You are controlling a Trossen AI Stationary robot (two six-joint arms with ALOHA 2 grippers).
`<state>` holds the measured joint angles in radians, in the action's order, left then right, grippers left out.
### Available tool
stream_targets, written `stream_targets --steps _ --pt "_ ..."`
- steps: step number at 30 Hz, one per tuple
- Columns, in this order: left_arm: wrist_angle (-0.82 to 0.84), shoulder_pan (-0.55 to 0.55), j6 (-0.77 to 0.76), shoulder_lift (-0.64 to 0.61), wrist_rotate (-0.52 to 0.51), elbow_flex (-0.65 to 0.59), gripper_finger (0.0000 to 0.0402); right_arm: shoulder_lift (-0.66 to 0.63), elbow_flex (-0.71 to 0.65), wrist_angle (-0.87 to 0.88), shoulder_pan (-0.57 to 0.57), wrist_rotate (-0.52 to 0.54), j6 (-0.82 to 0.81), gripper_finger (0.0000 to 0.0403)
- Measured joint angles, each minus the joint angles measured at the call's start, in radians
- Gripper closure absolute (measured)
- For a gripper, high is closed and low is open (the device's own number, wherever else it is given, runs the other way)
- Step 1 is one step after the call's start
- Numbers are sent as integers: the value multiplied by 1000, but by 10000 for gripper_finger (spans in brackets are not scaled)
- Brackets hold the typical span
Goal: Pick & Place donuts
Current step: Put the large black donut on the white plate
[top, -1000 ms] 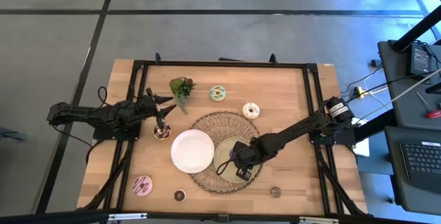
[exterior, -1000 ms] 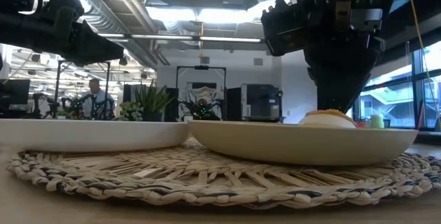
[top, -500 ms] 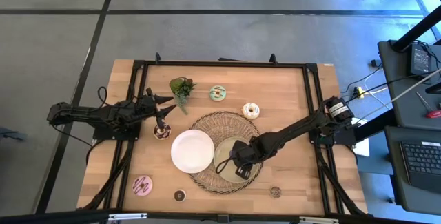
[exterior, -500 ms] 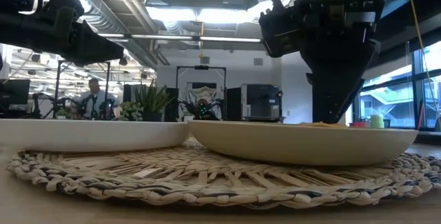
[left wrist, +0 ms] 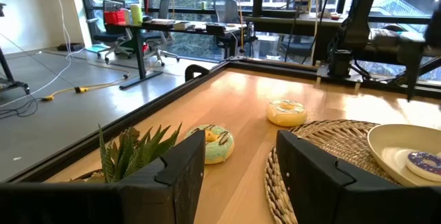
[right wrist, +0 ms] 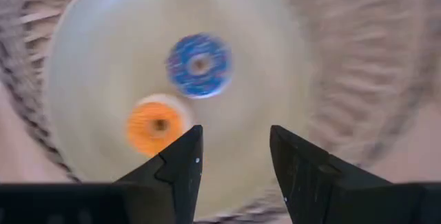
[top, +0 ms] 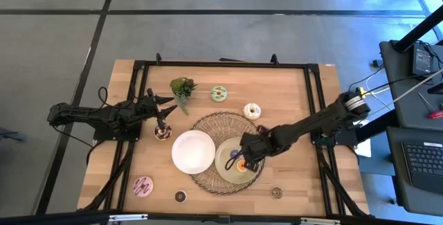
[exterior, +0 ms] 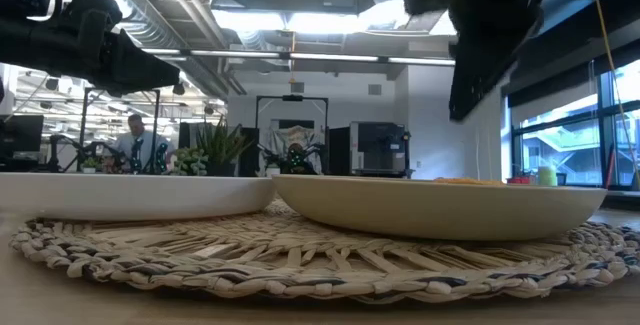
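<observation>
A purple donut (right wrist: 199, 65) and an orange donut (right wrist: 158, 125) lie flat on the pale-green plate (top: 225, 169). My right gripper (right wrist: 234, 156) hangs open above that plate (right wrist: 83, 52), holding nothing; the high view shows it (top: 243, 160) over the plate's right part. My left gripper (left wrist: 238, 162) stands open and empty at the table's left, its fingers level and pointing right, above a brown donut (top: 162, 133). Ahead of it a mint donut (left wrist: 210, 143) and a cream donut (left wrist: 286, 112) lie on the table.
A white plate (top: 193, 151) shares the round woven mat (top: 221, 122) with the pale-green plate. A plant sprig (top: 182, 88) stands at the far left. A pink donut (top: 143, 185) and two small dark ones (top: 181, 196) (top: 277, 193) lie near the front edge.
My right gripper has opened and let go of a donut, which has dropped from above the rim down into the pale-green plate. The gripper has then risen clear of the plate.
</observation>
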<state>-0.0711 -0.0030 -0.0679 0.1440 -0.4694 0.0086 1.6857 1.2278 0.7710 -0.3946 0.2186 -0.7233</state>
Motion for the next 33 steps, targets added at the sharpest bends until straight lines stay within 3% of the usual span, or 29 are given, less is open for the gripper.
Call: stream_targets --steps 4,11,19,25,29,33 --pt "0 0 -6 0 0 0 228 -50 0 8 2 82 -6 232" --pt "0 0 -17 0 0 0 227 -174 -81 107 65 97 46 232" --pt "2 -2 -101 0 59 1 227 -429 -372 -210 127 93 151 232" --pt "10 -2 -104 71 29 56 235 -537 -514 -398 244 104 186 232" --pt "164 -2 -121 182 -32 154 238 -554 -529 -418 310 95 186 232" --pt "376 -2 -240 320 -85 282 238 -554 -529 -416 338 94 238 232"
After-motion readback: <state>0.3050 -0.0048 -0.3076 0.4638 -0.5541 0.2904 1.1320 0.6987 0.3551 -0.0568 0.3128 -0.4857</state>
